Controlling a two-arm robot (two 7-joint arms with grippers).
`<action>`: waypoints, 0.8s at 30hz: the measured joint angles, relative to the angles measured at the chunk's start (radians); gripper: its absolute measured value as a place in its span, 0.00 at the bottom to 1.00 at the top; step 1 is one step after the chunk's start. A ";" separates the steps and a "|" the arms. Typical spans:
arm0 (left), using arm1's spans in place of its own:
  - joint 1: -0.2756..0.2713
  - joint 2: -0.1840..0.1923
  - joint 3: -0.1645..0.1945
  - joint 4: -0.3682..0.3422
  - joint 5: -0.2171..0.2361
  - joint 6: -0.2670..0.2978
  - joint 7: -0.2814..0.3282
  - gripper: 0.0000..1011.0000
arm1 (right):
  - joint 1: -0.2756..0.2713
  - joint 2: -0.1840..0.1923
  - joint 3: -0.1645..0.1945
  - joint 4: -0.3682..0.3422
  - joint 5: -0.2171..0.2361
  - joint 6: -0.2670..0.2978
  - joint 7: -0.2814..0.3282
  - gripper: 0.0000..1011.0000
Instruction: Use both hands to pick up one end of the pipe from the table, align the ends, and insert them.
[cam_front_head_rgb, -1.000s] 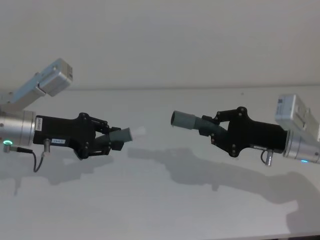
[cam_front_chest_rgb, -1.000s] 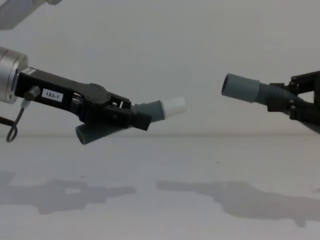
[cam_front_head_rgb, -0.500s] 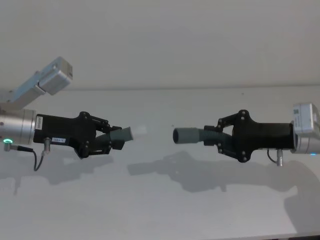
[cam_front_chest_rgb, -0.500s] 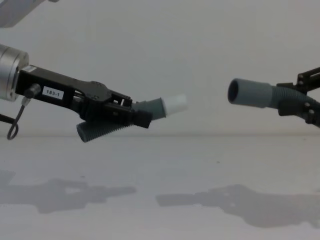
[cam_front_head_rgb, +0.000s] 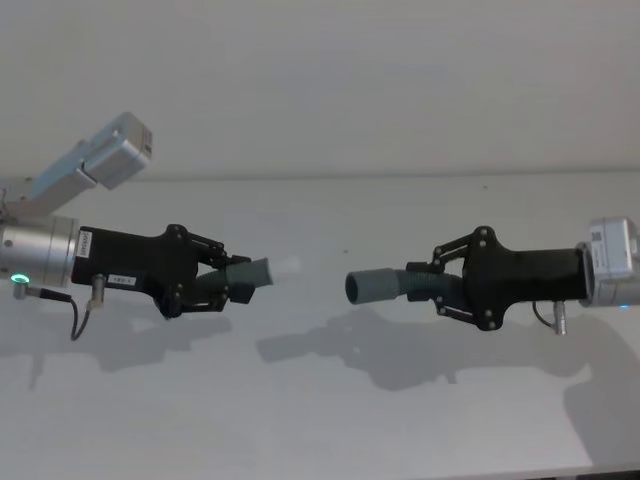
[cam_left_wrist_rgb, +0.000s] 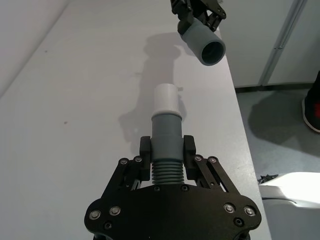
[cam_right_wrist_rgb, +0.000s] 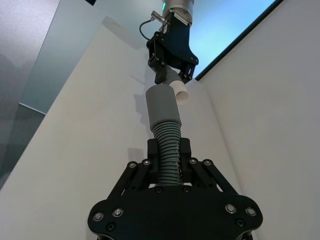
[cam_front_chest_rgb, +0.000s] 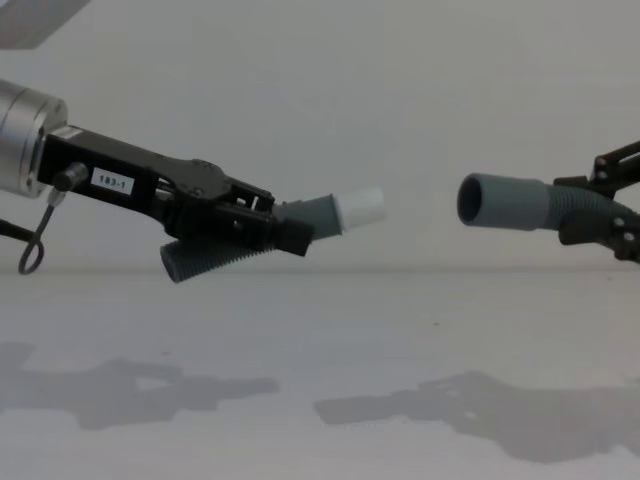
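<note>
White table (cam_front_head_rgb: 320, 420) lies below. Left gripper (cam_front_head_rgb: 232, 285) pinches the white-tipped pipe (cam_front_head_rgb: 256, 272), right gripper (cam_front_head_rgb: 441, 292) the socket pipe (cam_front_head_rgb: 372, 287), facing, apart

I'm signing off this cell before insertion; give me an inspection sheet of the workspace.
Surface: white table, matte, shadows of both arms on it.
Job's things: white-tipped piece and socket piece, both held above the table, ends facing across a gap, not joined.
Clutter: a few tiny dark specks.
Grippers: left gripper shut on the white-tipped piece; right gripper shut on the socket piece.
Cables: thin dark loop hanging at the left wrist.
Surroundings: plain wall behind; grey floor past the table edge.
</note>
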 joint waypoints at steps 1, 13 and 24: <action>-0.002 -0.001 0.003 0.002 -0.001 0.000 -0.003 0.34 | 0.001 0.000 0.000 0.001 0.001 -0.002 0.001 0.21; -0.016 -0.006 0.023 0.013 -0.006 0.002 -0.021 0.34 | 0.015 -0.007 -0.014 0.028 -0.001 -0.021 -0.001 0.21; -0.021 -0.008 0.031 0.017 -0.007 0.004 -0.026 0.34 | 0.034 -0.018 -0.027 0.059 -0.018 -0.032 -0.014 0.21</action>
